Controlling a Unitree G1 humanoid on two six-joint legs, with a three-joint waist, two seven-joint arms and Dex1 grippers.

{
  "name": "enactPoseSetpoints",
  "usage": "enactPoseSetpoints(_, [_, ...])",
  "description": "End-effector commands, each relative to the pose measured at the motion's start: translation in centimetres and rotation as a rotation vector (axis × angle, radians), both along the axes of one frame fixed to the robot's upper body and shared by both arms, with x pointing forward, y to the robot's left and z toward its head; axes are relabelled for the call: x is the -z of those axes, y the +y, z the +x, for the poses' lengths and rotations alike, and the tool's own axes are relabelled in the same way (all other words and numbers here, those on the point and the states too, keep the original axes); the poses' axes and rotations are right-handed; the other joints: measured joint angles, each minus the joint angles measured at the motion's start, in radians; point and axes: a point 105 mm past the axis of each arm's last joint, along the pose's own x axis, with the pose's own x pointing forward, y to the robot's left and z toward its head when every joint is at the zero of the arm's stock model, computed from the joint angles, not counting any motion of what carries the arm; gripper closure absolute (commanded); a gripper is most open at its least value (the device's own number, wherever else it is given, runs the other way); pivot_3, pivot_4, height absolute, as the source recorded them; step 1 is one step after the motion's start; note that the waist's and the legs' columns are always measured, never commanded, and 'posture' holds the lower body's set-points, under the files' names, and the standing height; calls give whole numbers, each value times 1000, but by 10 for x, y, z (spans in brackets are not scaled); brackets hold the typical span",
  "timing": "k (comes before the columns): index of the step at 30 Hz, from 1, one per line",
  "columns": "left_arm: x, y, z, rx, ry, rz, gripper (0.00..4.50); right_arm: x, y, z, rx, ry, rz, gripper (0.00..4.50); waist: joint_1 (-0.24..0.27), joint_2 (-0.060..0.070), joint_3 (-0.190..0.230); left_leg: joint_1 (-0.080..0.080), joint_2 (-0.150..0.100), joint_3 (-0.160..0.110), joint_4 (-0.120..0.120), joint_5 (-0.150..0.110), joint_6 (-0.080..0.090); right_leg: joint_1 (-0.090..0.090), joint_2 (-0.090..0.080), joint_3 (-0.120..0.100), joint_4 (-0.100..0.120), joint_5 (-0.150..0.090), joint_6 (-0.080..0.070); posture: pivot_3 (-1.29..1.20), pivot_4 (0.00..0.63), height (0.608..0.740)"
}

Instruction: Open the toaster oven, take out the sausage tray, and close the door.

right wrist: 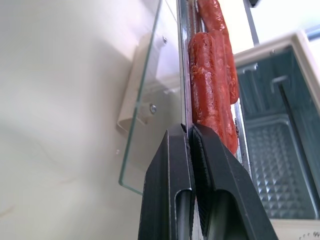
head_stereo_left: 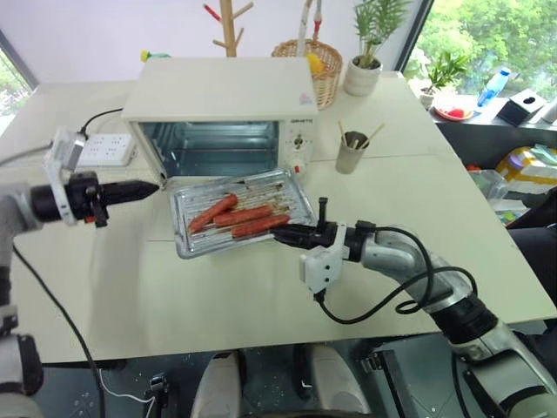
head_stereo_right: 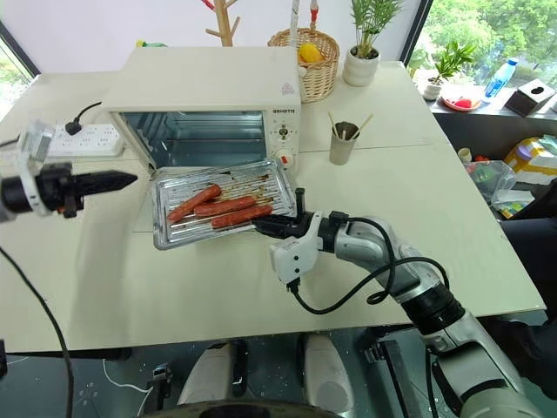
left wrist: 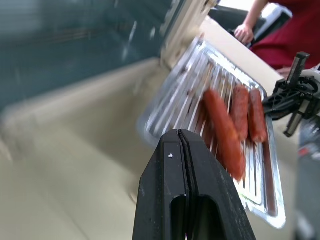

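Observation:
The cream-white toaster oven [head_stereo_left: 218, 91] stands at the back of the table with its cavity open. Its glass door [right wrist: 150, 75] lies folded down flat, the cream handle [right wrist: 135, 100] underneath. The shiny ribbed sausage tray [head_stereo_left: 296, 196] with three sausages [head_stereo_left: 239, 216] sits out over the lowered door, in front of the opening. My right gripper [head_stereo_left: 283, 233] is shut on the tray's near right rim. My left gripper [head_stereo_left: 148, 186] is shut on nothing. It hovers left of the tray and points right toward it.
A white power strip [head_stereo_left: 109, 148] lies left of the oven. A cup of sticks [head_stereo_left: 352, 150] stands to its right. A wicker basket [head_stereo_left: 318, 65] and a potted plant [head_stereo_left: 365, 61] are behind. A person in red [left wrist: 290, 25] is beyond the table.

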Motion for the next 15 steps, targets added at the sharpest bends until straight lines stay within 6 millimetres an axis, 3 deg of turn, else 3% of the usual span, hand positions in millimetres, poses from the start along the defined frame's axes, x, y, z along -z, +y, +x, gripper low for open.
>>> enactPoseSetpoints(1, [-3, -3, -13, -38, 33, -84, 4500, -17, 0, -9, -73, -47, 51, 4480, 3, 0, 0, 0, 0, 0, 0, 0, 0, 0, 0, 0, 0, 0, 0, 0, 150, 740])
enactPoseSetpoints(4, [3, -6, -17, -70, 95, -169, 3696, -17, -1, -14, -113, -54, 47, 4500, 15, 0, 0, 1, 0, -1, 1, 0, 0, 2, 0, -1, 0, 0, 0, 0, 150, 740])
enactPoseSetpoints(11, [7, -11, -28, -75, 182, -257, 111, -17, -3, -14, -115, -54, 44, 4500, 25, 0, 0, 1, 0, -1, 3, 0, 0, 4, -1, 0, 0, 0, 0, 0, 150, 740])
enactPoseSetpoints(15, [11, -17, -32, -67, 268, -345, 48, -18, -3, -12, -108, -58, 45, 4500, 26, 0, 0, 2, 0, -1, 4, 0, 0, 4, -1, 0, 0, 0, 0, 0, 150, 740])
